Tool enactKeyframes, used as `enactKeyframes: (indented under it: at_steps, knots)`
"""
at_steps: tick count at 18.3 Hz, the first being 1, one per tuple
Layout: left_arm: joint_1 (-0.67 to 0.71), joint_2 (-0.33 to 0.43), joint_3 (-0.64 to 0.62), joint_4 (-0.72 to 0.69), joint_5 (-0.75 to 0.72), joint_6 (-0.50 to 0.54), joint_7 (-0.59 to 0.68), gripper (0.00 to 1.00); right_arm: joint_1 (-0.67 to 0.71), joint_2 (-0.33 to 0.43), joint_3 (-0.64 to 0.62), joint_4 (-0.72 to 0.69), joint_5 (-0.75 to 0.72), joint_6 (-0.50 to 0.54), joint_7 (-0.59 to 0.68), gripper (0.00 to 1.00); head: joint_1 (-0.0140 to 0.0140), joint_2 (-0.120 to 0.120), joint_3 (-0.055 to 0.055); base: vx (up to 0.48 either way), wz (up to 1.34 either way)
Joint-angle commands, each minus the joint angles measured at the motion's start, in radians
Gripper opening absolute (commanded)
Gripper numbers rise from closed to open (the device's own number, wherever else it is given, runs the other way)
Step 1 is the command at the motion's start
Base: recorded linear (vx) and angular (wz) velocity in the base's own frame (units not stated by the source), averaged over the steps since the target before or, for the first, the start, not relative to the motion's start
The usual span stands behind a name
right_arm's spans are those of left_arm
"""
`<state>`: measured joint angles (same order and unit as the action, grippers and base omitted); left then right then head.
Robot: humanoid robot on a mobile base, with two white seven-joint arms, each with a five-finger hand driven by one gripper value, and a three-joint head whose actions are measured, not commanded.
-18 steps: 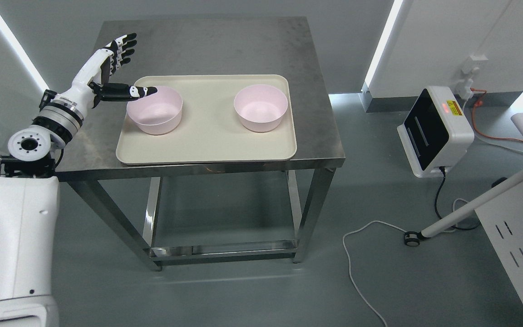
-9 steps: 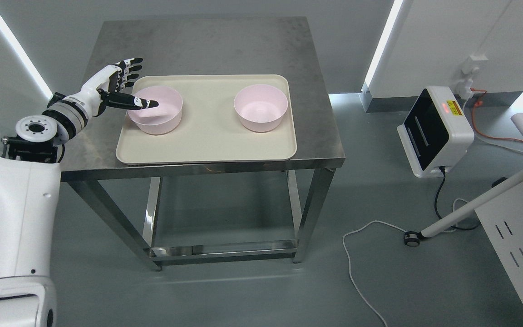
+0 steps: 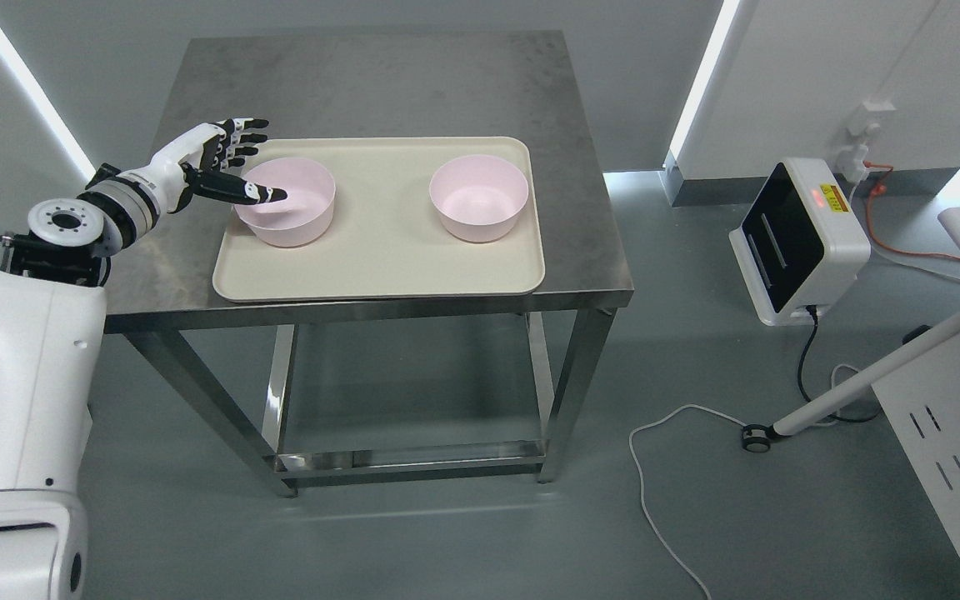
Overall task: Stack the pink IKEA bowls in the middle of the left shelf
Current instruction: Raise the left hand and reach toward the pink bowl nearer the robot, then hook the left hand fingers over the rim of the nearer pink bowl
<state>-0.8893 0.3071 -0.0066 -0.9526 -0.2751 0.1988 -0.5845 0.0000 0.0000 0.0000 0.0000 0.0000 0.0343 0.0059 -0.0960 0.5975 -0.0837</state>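
Two pink bowls are set on a cream tray on a steel table: the left bowl at the tray's far left, the right bowl well apart at its far right. The left hand is held at the left bowl's left rim, fingers spread, thumb reaching over the rim above the inside; nothing is gripped. Bare tray lies between the bowls and along the near edge, and bare tabletop beyond the tray.

Single head view, looking steeply down and forward from above the robot's left shoulder, at middle range; the tabletop fills the upper left, floor the rest.
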Motion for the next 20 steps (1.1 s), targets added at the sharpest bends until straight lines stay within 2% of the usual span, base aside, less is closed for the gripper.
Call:
enactKeyframes:
  at_steps: [1,2,10,12,18,20]
  knots:
    - [-0.016,0.024,-0.078,0.044,-0.003,-0.001,-0.005,0.75,0.029,-0.017,-0.011,-0.034,0.000,-0.001,0.000,1.00,0.0000,0.000,0.000,0.000,0.00]
    - [-0.017,0.023,-0.073,0.044,-0.001,-0.001,-0.005,0.70,0.029,-0.017,-0.011,-0.034,0.000,0.001,0.000,1.00,0.0000,0.000,0.000,0.000,0.00]
    - [-0.026,0.006,-0.099,0.078,-0.003,-0.002,-0.005,0.57,0.029,-0.017,-0.012,-0.034,0.000,-0.001,0.000,1.00,0.0000,0.000,0.000,0.000,0.00]
    - [-0.037,0.003,-0.107,0.084,0.000,-0.004,-0.006,0.56,0.029,-0.017,-0.011,-0.034,0.000,-0.001,0.000,1.00,0.0000,0.000,0.000,0.000,0.00]
    - [-0.037,-0.019,-0.114,0.086,-0.004,-0.045,0.005,0.36,0.029,-0.017,-0.011,-0.034,0.000,-0.001,0.000,1.00,0.0000,0.000,0.000,0.000,0.00]
    - [-0.042,-0.014,-0.133,0.086,-0.006,-0.059,0.006,0.33,0.029,-0.017,-0.012,-0.034,0.000,-0.001,0.000,1.00,0.0000,0.000,0.000,0.000,0.00]
